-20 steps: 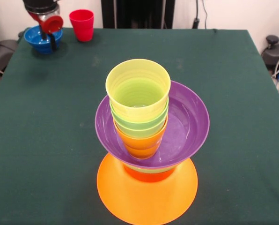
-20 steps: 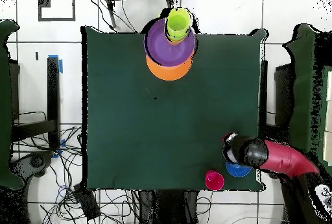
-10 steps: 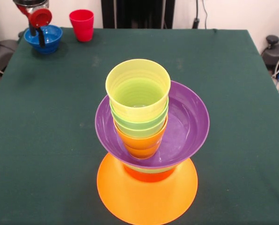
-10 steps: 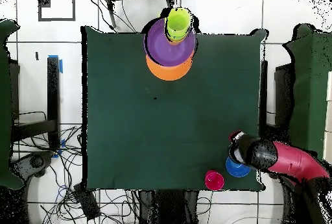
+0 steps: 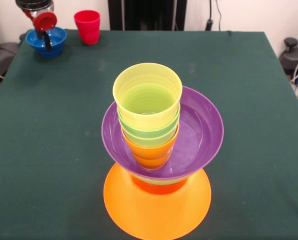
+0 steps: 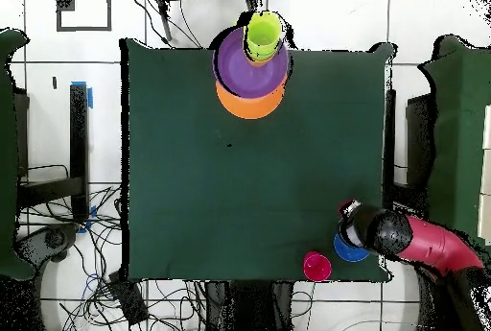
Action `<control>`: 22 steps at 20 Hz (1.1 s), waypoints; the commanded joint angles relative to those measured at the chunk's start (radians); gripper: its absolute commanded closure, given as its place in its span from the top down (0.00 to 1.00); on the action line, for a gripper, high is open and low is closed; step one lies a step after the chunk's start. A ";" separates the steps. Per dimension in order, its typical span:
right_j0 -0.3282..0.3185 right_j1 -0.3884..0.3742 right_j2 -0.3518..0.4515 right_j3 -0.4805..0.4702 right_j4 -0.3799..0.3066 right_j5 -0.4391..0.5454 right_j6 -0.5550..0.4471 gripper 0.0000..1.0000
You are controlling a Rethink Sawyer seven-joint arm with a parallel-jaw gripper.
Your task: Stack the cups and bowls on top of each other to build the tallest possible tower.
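The tower stands at the near middle of the table in the front view: an upturned large orange bowl (image 5: 156,212) as base, a red-orange bowl (image 5: 159,186), a thin green rim, then the purple bowl (image 5: 204,130). Nested cups sit in the purple bowl: orange (image 5: 150,150), green (image 5: 149,134) and a pale yellow-green one (image 5: 148,95) on top. The tower also shows in the overhead view (image 6: 251,63). The blue bowl (image 5: 46,40) (image 6: 347,249) and red cup (image 5: 87,26) (image 6: 317,267) stand at the far left corner. My gripper (image 5: 47,41) (image 6: 355,224) hangs over the blue bowl, its fingers in front of the near side.
The dark green table cloth (image 5: 249,100) covers the table. The robot's black pedestal (image 5: 146,15) stands behind the far edge. Cables and a dark device (image 5: 294,55) lie off the right side.
My gripper has shifted a little to the left and up over the blue bowl, then settled slightly back. The bowl, red cup and tower have stayed in place.
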 commanded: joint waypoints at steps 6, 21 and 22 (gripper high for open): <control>0.000 0.086 0.048 0.050 -0.071 -0.011 -0.125 1.00; -0.013 0.203 0.059 -0.030 -0.122 -0.077 -0.131 1.00; -0.012 0.201 0.063 -0.035 -0.141 -0.082 -0.138 0.00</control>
